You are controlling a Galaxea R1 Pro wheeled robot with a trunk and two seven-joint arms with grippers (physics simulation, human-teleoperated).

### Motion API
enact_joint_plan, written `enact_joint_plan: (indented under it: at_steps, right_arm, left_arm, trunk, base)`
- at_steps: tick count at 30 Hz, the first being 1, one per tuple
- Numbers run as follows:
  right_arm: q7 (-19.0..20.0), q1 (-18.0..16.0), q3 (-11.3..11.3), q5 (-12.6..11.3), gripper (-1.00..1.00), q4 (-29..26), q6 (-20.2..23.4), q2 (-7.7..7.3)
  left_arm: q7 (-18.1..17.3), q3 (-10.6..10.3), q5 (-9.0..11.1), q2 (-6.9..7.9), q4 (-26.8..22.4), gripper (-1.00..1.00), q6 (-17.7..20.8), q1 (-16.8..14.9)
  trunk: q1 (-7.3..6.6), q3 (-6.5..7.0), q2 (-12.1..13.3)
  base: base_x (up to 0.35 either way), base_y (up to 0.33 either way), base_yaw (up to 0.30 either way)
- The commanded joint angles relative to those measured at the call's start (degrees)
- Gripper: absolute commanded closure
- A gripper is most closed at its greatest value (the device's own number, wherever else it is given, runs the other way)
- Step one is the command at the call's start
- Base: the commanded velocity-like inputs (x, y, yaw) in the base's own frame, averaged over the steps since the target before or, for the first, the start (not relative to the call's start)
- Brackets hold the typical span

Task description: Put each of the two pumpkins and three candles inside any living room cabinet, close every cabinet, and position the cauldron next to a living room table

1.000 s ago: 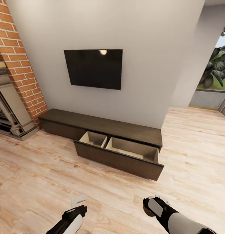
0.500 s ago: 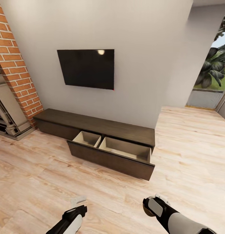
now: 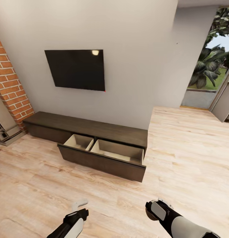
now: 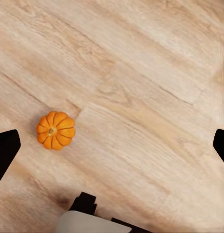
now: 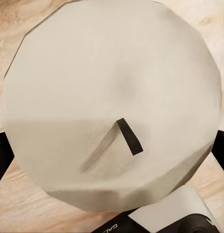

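Wooden floor runs to the white wall, where the cabinet stands with one drawer pulled out. Right gripper grips a candle tightly. Left gripper is wide open above a pumpkin on the floor.

Left forearm: showing a glossy white shell ending in a black wrist collar.
Left claw: showing black fingers.
Right forearm: showing a white casing with black joints.
Right wrist: carrying a rounded white panel on black housing.
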Motion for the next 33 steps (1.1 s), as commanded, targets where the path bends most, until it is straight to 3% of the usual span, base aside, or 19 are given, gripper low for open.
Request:
enact_joint_plan:
  at_steps: [1, 11, 25, 33]
  right_arm:
    - [-0.4, -0.1, 0.4, 0.1, 1.00, -0.1, 0.4, 0.01]
    - [-0.4, -0.1, 0.4, 0.1, 1.00, -0.1, 0.4, 0.03]
    - [-0.4, -0.1, 0.4, 0.1, 1.00, -0.2, 0.3, 0.07]
    - [-0.4, -0.1, 0.5, 0.1, 1.00, -0.2, 0.3, 0.16]
  left_arm:
    - [0.5, -0.3, 0.3, 0.11, -0.2, -1.00, 0.2, 0.0]
    - [0.5, -0.3, 0.3, 0.12, -0.1, -1.00, 0.2, 0.0]
    - [0.5, -0.5, 0.2, 0.08, -0.1, -1.00, 0.2, 0.0]
    - [0.5, -0.5, 0.3, 0.08, -0.2, -1.00, 0.2, 0.0]
  trunk:
    - [0.01, -0.11, -0.1]
    - [0.01, -0.46, -0.1]
    - [0.01, -1.12, -0.1]
    - [0.01, -1.59, -0.1]
  base:
    - [0.000, -0.041, -0.250]
    - [0.044, -0.007, -0.254]
    - [0.296, -0.018, -0.244]
    - [0.263, -0.028, -0.119]
